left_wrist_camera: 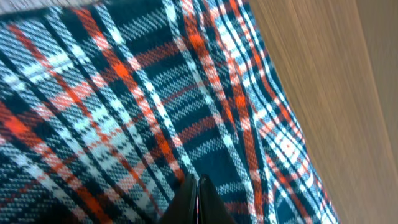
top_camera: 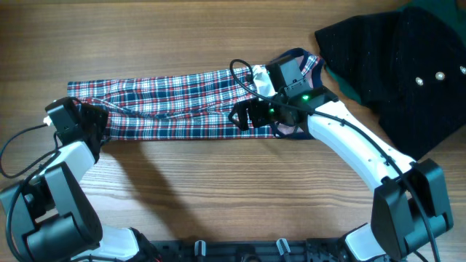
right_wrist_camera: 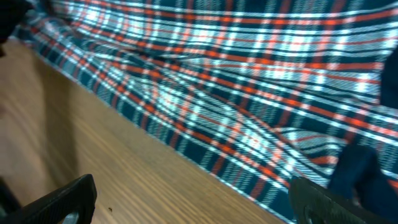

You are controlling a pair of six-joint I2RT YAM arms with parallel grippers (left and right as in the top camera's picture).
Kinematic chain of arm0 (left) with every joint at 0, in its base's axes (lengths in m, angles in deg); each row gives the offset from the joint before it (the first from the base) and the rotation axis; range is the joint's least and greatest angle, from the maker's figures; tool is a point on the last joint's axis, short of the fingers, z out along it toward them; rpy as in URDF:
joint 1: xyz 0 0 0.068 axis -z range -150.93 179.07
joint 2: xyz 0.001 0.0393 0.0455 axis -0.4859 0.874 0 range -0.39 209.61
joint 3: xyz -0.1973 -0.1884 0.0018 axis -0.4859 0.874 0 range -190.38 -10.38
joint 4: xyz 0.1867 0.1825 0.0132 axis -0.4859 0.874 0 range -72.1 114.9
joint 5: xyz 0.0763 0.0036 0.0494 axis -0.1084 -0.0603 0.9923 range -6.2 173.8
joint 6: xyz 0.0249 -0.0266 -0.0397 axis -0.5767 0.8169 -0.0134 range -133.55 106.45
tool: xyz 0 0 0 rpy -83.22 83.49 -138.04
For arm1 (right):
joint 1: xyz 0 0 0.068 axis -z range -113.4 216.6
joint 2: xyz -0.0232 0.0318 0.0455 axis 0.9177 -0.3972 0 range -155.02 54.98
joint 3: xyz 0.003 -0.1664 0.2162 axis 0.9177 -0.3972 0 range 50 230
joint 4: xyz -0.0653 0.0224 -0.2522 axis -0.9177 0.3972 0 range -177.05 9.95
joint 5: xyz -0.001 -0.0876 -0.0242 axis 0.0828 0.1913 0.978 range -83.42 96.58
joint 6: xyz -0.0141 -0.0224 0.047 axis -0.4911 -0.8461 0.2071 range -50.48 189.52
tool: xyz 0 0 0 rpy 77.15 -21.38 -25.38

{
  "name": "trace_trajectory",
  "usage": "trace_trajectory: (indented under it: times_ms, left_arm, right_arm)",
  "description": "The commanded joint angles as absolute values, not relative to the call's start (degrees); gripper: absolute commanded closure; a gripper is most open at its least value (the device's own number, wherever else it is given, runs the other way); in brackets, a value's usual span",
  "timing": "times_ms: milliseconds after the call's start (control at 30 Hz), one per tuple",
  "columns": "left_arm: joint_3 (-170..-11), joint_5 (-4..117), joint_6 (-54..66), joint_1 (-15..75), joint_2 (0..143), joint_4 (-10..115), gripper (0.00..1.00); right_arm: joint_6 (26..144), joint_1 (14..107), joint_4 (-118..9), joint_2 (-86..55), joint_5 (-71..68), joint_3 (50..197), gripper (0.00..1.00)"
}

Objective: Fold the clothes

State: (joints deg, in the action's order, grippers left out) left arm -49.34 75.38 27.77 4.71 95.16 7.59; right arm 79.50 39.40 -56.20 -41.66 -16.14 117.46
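Observation:
The plaid garment (top_camera: 175, 105) in red, white and navy lies in a long folded band across the table, its navy-trimmed neck end at the right under my right arm. It fills most of the left wrist view (left_wrist_camera: 137, 106) and the upper part of the right wrist view (right_wrist_camera: 236, 81). My left gripper (top_camera: 102, 120) sits at the band's left end with its fingers (left_wrist_camera: 198, 202) pressed together on the plaid cloth. My right gripper (top_camera: 244, 116) is open over the band's near edge; its fingers (right_wrist_camera: 193, 199) are spread wide above the plaid cloth, holding nothing.
A black studded garment (top_camera: 397, 69) lies at the back right, with dark green fabric (top_camera: 349, 86) showing at its edge. Bare wooden table (top_camera: 218, 196) runs in front of the plaid band.

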Motion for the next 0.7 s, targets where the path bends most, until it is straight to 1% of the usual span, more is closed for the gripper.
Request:
trace_trajectory:
  times_ms: [0, 100, 167, 267, 333, 400, 500, 667]
  left_arm:
    - [-50.13, 65.41, 23.22, 4.89, 90.72, 8.58, 0.96]
    - [-50.15, 52.80, 18.67, 6.74, 86.59, 11.07, 0.96]
    - [-50.15, 49.52, 16.62, 10.00, 85.11, 14.43, 0.96]
    - [-50.15, 49.37, 12.05, 18.13, 84.89, 18.32, 0.96]
    - [-50.15, 50.00, 11.90, 23.20, 84.89, 18.04, 0.96]
    - [-50.15, 52.45, 11.90, 26.39, 84.89, 17.80, 0.95]
    - [-50.15, 53.48, 11.46, 28.12, 84.89, 18.21, 0.94]
    - [-50.15, 54.55, 9.10, 28.23, 84.89, 20.66, 0.94]
  right_arm:
    - [77.07, 38.06, -57.05, -41.99, -18.72, 120.78, 0.01]
    - [77.21, 38.54, -58.82, -41.99, -17.89, 120.83, 0.00]
    - [78.01, 38.83, -59.09, -41.99, -15.64, 120.83, 0.00]
    - [80.29, 39.97, -59.13, -41.99, -12.68, 120.83, 0.00]
    - [82.23, 41.41, -58.93, -41.99, -12.64, 120.83, 0.00]
    - [84.24, 43.22, -58.89, -41.99, -12.44, 120.83, 0.00]
    - [86.21, 46.26, -58.72, -41.99, -12.51, 120.83, 0.00]
    - [86.06, 50.15, -57.43, -41.99, -12.47, 120.83, 0.00]
